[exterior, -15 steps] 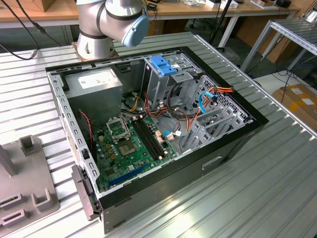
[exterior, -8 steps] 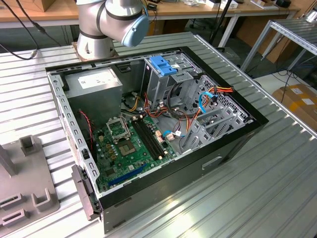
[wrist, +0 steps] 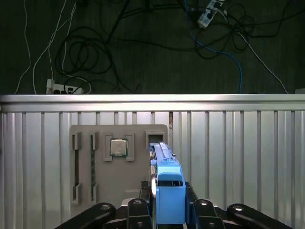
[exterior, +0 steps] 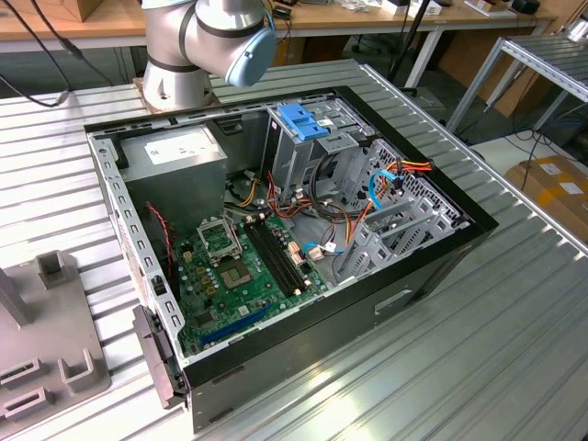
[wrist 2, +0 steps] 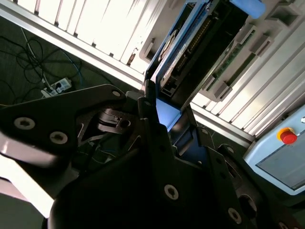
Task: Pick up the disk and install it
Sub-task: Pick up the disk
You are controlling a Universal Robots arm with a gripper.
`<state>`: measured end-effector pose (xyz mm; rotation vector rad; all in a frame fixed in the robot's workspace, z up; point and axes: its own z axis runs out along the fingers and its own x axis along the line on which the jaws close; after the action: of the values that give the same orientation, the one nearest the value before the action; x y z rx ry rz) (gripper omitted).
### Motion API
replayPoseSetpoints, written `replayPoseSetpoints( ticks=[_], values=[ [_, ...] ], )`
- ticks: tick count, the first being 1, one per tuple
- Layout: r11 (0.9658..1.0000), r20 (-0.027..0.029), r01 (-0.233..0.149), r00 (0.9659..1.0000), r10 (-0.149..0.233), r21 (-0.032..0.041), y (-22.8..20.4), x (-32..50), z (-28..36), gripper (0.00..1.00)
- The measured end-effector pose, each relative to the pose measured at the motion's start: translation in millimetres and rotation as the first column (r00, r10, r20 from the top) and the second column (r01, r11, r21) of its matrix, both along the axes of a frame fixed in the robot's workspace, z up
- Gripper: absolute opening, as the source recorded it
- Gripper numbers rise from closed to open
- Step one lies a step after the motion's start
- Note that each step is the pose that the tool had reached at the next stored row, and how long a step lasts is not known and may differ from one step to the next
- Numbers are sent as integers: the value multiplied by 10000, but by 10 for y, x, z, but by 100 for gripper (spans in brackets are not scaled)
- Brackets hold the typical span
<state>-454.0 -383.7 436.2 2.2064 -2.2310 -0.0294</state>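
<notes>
Claw grips the disk edge-on: in both wrist views its dark fingers press the drive's flat sides, with a blue side rail facing the first wrist camera. In the second wrist view the disk reaches out from the claw toward the ribbed tabletop.

In the first wrist view the grey parts holder, which carries a processor chip, lies on the tabletop beyond the drive. I cannot tell whether the drive has fully left its slot there.

So the pick-up looks done or nearly so, and the install is not.

In the exterior view the open computer case fills the middle of the frame. Its blue-topped drive cage sits at upper centre, below the arm.

Installing would call for lining the rails up squarely with the cage's bay and staying clear of the loose cables beside it.
</notes>
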Motion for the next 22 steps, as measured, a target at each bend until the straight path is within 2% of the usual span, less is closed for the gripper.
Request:
replayPoseSetpoints(
  ticks=[1,6,10,18,20,22],
  values=[
    [10000,0,0,10000,0,0,0,0,53,36],
    [10000,1,0,10000,0,1,0,0,225,36],
    [10000,0,0,10000,0,0,0,0,290,36],
    [10000,0,0,10000,0,0,0,0,483,36],
    [10000,0,0,10000,0,0,0,0,573,36],
    [10000,0,0,10000,0,1,0,0,629,36]
  ],
)
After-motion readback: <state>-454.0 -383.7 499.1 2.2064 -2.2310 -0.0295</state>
